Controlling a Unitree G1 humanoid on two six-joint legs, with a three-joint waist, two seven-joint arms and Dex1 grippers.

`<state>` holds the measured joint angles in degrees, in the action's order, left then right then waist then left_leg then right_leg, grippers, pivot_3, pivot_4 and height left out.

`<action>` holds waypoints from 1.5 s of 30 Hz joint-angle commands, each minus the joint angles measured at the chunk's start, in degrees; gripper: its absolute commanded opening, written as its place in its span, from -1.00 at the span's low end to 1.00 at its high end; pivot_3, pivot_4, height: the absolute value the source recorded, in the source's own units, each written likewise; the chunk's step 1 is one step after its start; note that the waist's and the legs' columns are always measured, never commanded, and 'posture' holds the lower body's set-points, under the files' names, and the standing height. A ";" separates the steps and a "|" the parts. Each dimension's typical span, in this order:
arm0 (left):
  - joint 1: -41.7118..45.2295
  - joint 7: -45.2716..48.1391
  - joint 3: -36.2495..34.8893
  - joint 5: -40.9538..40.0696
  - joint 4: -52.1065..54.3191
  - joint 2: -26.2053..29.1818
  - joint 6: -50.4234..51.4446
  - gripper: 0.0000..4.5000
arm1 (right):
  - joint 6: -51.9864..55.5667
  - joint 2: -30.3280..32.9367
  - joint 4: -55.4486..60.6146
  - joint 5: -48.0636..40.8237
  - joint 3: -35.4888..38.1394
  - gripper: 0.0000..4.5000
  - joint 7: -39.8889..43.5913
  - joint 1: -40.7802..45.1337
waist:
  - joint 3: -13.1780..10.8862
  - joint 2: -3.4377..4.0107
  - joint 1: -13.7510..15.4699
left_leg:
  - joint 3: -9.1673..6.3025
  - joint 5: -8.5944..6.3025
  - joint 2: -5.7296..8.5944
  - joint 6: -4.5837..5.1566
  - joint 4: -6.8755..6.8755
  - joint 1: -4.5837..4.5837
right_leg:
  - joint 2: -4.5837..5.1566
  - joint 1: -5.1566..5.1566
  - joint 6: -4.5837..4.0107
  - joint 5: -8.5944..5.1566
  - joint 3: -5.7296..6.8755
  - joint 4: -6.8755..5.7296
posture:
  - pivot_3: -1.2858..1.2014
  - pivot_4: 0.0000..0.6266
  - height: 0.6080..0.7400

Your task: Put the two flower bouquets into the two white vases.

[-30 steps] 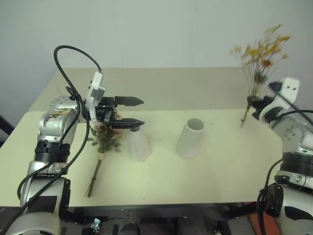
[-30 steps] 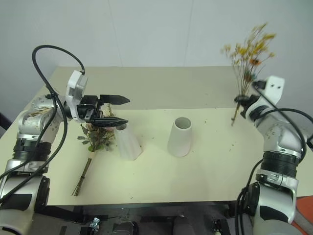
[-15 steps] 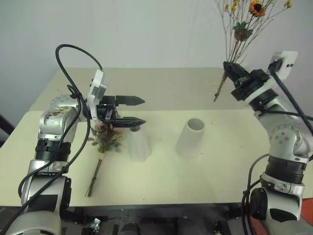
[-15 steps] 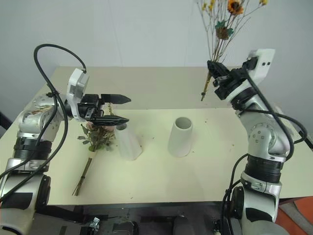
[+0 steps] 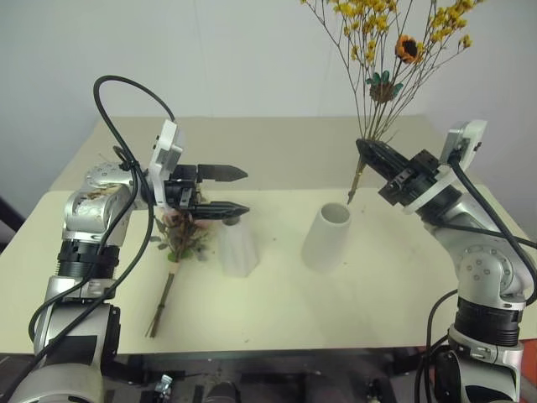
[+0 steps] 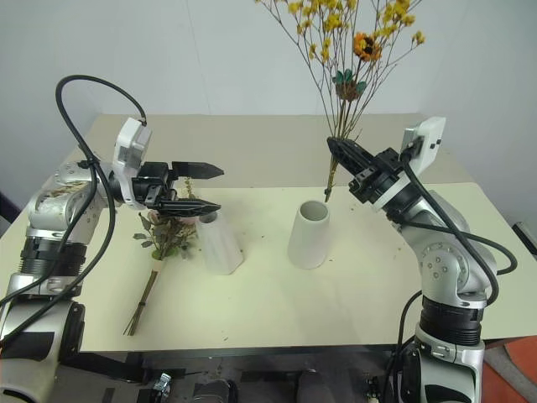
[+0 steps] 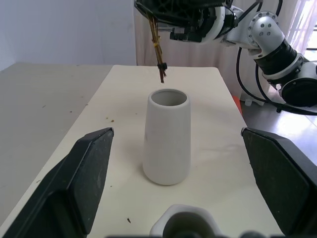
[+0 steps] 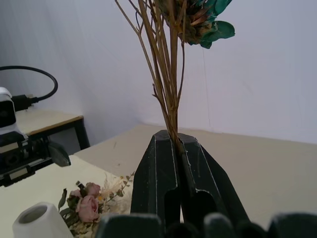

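We see the surface (image 5: 277, 311) carrying both vases. The right jaws (image 5: 367, 151) are clenched on the stems of the yellow bouquet (image 5: 388, 50), which stands upright above them; its stem ends hang just below them, over the rim of the wide vase (image 5: 325, 238). The left jaws (image 5: 237, 192) are released, level, directly above the cone vase (image 5: 237, 248). The rose bouquet (image 5: 179, 239) lies flat below and behind them, beside that vase.
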<state>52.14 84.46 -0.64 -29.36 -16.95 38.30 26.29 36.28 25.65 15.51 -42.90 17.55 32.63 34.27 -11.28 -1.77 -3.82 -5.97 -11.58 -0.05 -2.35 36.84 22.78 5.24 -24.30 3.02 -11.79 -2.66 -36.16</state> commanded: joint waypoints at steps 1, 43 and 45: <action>0.70 0.07 -1.30 -0.58 1.05 0.66 -0.47 1.00 | -1.41 0.05 3.17 -1.22 -0.75 -0.99 0.64 -0.54 | 0.00 0.00 -0.07 | 0.00 0.00 0.00 0.00 0.00 0.00 | 0.00 0.00 0.00 0.00 0.00 0.01 | 0.03 -0.52 1.00; 0.93 1.04 -1.40 -0.17 0.62 1.58 -1.15 1.00 | -9.82 8.84 7.11 8.27 -4.84 0.98 6.43 -15.56 | 0.00 0.00 0.66 | -0.01 0.00 0.01 0.00 0.01 0.02 | 0.01 0.03 0.31 -0.19 0.01 0.05 | 0.03 -0.52 1.00; 0.12 0.67 -1.78 -0.36 1.23 2.02 -1.00 1.00 | -8.24 12.84 7.27 7.39 -3.45 0.98 8.20 -16.11 | 0.00 0.00 0.71 | -0.01 0.00 0.01 0.00 0.01 -0.01 | 0.00 0.04 0.40 -0.24 0.01 0.04 | 0.03 -0.52 1.00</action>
<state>52.13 85.09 -0.68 -29.24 -17.34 39.20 26.12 26.98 36.32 20.50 -34.56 11.42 39.39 18.12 -11.28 -1.77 -3.11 -5.98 -11.58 -0.04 -2.35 36.85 22.76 5.24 -24.25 3.42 -12.03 -2.65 -36.14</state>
